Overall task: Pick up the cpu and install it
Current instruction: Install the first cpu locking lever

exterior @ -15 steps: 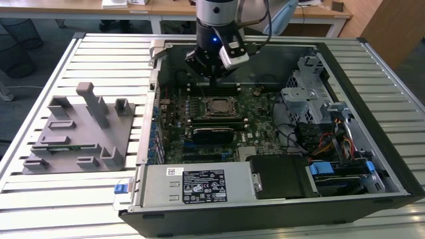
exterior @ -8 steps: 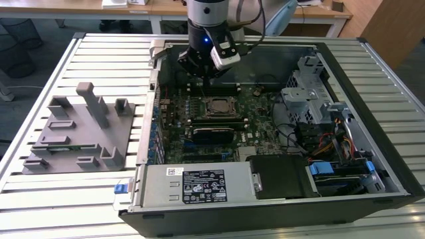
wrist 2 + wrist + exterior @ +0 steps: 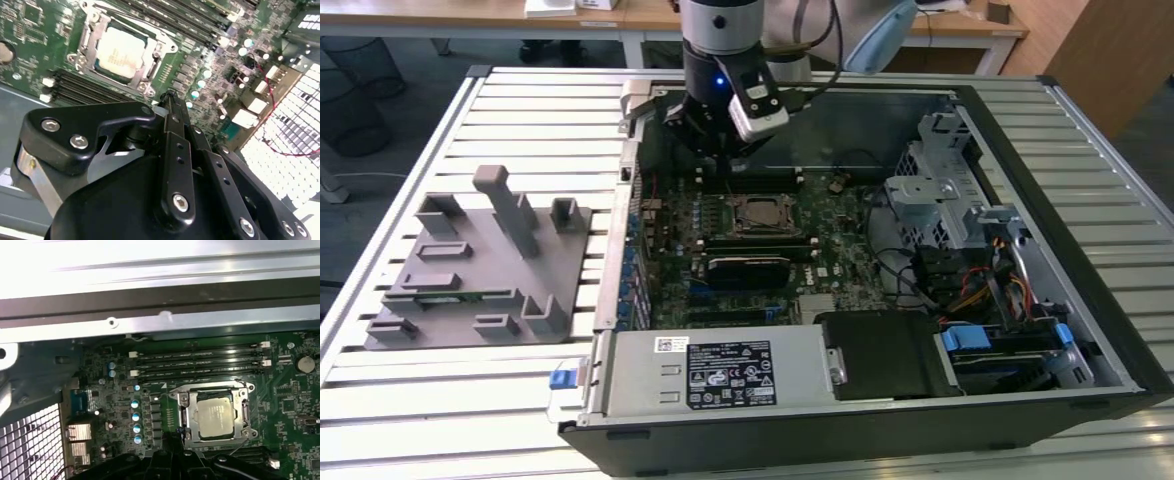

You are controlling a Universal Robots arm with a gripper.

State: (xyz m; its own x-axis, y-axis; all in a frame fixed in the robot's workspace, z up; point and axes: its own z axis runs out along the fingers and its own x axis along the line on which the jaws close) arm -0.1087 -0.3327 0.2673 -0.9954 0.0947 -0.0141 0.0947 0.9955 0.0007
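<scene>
Placement looks done: the cpu (image 3: 216, 416) lies seated in the motherboard socket (image 3: 186, 415), mid-board, and the gripper (image 3: 170, 97) hovers just beside it, apparently pressed together and empty.

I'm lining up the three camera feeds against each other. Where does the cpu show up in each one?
Exterior view: the cpu sits in its socket mid-motherboard, just in front of the end effector.
Second wrist view: the cpu lies in the metal socket frame, beyond the end effector's black links.
First wrist view: the cpu lies in the socket frame below the memory slots.
Shared landmark: the memory slots beside the socket.
</scene>
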